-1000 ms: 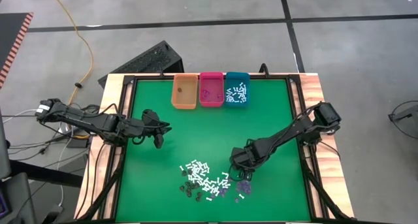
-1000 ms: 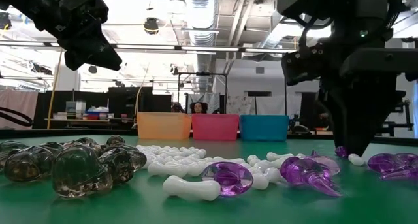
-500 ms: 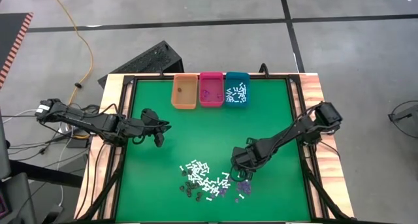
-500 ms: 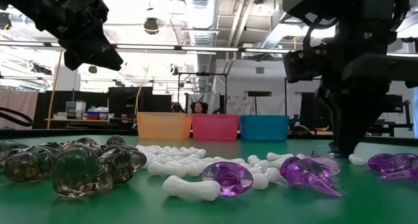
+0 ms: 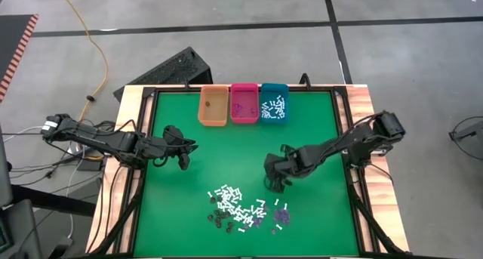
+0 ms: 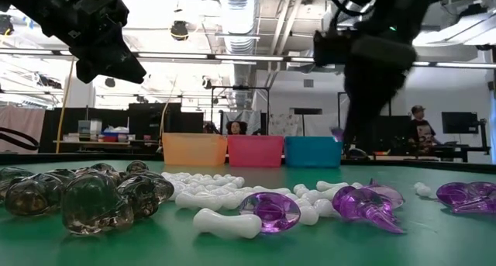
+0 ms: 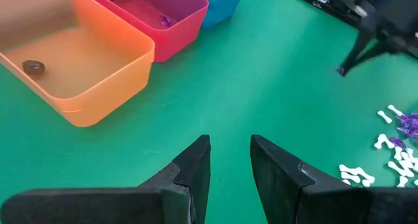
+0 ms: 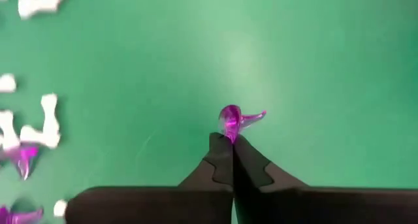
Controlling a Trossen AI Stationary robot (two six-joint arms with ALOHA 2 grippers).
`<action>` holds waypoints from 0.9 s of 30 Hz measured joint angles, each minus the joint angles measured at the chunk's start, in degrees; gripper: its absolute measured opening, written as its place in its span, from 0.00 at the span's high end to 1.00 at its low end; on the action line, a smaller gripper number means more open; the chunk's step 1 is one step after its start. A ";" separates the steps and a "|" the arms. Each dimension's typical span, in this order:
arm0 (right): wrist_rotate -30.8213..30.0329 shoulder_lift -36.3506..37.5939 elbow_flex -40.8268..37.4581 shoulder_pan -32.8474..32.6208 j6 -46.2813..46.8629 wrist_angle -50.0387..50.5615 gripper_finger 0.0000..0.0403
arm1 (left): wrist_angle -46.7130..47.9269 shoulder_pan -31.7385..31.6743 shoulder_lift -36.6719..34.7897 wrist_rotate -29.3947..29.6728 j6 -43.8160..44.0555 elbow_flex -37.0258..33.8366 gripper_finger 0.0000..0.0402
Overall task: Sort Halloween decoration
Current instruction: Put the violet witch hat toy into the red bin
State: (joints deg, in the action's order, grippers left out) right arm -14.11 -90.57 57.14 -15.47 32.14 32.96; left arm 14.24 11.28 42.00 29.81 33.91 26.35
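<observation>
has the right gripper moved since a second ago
Yes. The right gripper, shut on a purple piece, has lifted off the pile of decorations and shifted toward the pink bin in the high view.

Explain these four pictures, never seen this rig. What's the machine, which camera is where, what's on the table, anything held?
Two dark robot arms work at a green table. One camera looks straight down, one sits at tabletop height, and one rides on each wrist. Near the front lies a pile of tiny white, purple and dark Halloween pieces. At the back stand an orange bin, a pink bin and a teal bin. The right gripper, lifted off the table, pinches a purple piece. The left gripper hangs open and empty, near the table's left side.
</observation>
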 joint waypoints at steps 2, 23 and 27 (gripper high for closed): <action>-1.51 2.14 0.00 1.83 -2.43 -1.73 0.96 | 0.00 0.01 0.02 0.01 -0.16 0.00 0.75; 1.50 -4.36 0.15 35.29 -21.58 -41.71 0.83 | -1.53 -0.01 0.00 0.57 -2.22 0.01 0.75; 6.74 -6.25 0.84 37.27 -21.68 -41.76 0.79 | -1.75 -0.01 0.00 2.03 -2.37 0.02 0.75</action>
State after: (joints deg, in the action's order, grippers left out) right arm -7.38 -96.83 57.99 21.80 10.46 -8.80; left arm 12.49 11.27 42.00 31.84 31.55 26.37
